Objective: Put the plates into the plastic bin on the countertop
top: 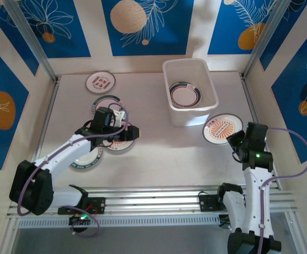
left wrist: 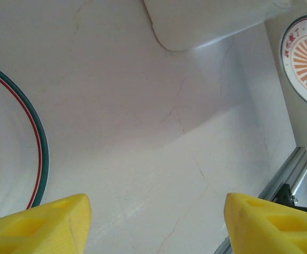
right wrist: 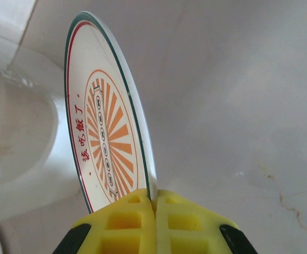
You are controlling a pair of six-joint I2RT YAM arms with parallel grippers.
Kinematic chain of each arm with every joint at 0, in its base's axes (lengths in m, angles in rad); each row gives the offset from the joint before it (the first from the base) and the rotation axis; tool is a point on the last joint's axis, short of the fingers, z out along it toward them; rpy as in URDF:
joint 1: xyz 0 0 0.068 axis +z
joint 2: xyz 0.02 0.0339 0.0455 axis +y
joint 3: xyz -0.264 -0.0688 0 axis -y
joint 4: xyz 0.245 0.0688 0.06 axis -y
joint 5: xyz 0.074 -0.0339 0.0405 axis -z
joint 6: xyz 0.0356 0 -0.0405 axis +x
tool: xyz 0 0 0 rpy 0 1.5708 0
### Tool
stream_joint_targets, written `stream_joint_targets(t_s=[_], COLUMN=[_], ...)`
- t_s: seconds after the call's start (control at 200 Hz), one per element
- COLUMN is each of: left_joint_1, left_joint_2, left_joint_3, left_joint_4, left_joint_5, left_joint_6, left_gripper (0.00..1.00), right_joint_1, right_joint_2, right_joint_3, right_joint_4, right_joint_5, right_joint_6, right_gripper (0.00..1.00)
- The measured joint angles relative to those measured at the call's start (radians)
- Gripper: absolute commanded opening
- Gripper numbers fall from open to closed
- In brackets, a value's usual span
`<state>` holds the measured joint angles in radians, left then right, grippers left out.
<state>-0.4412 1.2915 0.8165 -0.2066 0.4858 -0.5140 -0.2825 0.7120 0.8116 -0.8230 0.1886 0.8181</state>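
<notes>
Right fingers (right wrist: 154, 209) pressed together on rim of orange plate (right wrist: 106, 132), just beside bin (top: 206, 79) near right corner | left fingers (top: 134, 132) held well apart, nothing gripped, over plate cluster (top: 87, 159) on table (top: 159, 153) left | green-rimmed plate (top: 184, 94) seen lying in bin | lone plate (top: 100, 82) noted far left

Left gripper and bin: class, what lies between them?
Only bare countertop lies between the left gripper and the bin, seen in the left wrist view.
</notes>
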Motion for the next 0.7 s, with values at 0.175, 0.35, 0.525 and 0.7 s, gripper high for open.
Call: stream_joint_targets(t_s=[0.175, 0.35, 0.525, 0.7], left_joint_1=[0.007, 0.008, 0.008, 0.008], left_joint_2=[0.015, 0.046, 0.069, 0.086], left_joint_3=[0.026, 0.055, 0.098, 0.129], left_joint_4=[-0.003, -0.004, -0.004, -0.003], left_joint_5=[0.000, 0.004, 0.004, 0.005], left_joint_6=[0.000, 0.000, 0.000, -0.003], left_gripper=[0.68, 0.68, 0.68, 0.68], right_joint_1=[-0.059, -0.069, -0.069, -0.035], right_joint_2=[0.007, 0.017, 0.045, 0.118], right_joint_3=[0.080, 0.170, 0.263, 0.347], right_joint_4=[0.003, 0.004, 0.022, 0.090], right_joint_5=[-0.025, -0.037, -0.043, -0.058], right_joint_6=[-0.031, -0.051, -0.058, -0.052], right_gripper=[0.00, 0.00, 0.00, 0.00])
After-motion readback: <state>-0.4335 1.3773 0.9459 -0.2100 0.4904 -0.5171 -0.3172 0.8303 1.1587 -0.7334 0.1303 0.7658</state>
